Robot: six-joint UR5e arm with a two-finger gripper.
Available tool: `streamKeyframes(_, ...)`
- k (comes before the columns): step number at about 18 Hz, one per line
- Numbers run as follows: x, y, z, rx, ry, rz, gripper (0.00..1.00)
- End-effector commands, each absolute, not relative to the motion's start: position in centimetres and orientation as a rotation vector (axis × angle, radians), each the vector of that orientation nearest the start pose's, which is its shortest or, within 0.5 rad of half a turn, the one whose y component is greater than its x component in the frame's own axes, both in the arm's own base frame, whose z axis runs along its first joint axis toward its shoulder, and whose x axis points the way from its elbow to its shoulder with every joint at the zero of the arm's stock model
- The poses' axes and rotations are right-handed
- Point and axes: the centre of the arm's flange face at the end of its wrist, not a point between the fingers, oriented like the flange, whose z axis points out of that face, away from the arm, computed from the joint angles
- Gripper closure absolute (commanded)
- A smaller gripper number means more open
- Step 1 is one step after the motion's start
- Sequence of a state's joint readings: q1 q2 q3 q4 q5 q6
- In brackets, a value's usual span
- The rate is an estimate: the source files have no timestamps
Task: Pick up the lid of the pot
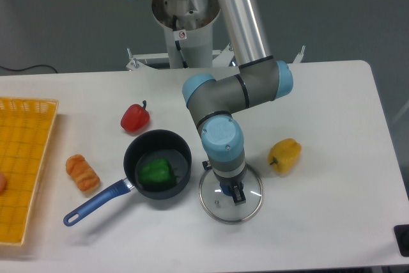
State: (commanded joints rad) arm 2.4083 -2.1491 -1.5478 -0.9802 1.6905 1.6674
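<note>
The glass pot lid [231, 205] with a metal rim lies flat on the white table, right of the dark pot [157, 163]. My gripper [232, 193] points straight down over the lid's centre, its fingers at the knob. The wrist hides the gap between the jaws, so whether the fingers are closed on the knob is unclear. The lid rests on the table.
The pot has a blue handle [96, 202] and holds a green pepper [156, 172]. A red pepper [135, 117] lies behind it, a yellow pepper [285, 155] to the lid's right, a croissant [82, 172] to the left, and a yellow basket [25, 158] at the left edge.
</note>
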Motion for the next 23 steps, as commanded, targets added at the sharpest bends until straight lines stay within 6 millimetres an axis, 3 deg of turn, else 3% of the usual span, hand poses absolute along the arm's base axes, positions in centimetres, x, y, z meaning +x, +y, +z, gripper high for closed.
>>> streamKeyframes(4, -41.6, 53.9, 22.8, -2.963, 1.305, 0.102, 0.43)
streamKeyframes(13, -41.4, 53.5, 28.0, -2.896, 1.265, 0.002, 0.43)
streamKeyframes(20, -38.9, 52.7, 34.0, -2.818, 1.242, -0.001, 0.43)
streamKeyframes(23, -37.7, 53.1, 34.2, -2.803, 1.264, -0.006, 0.43)
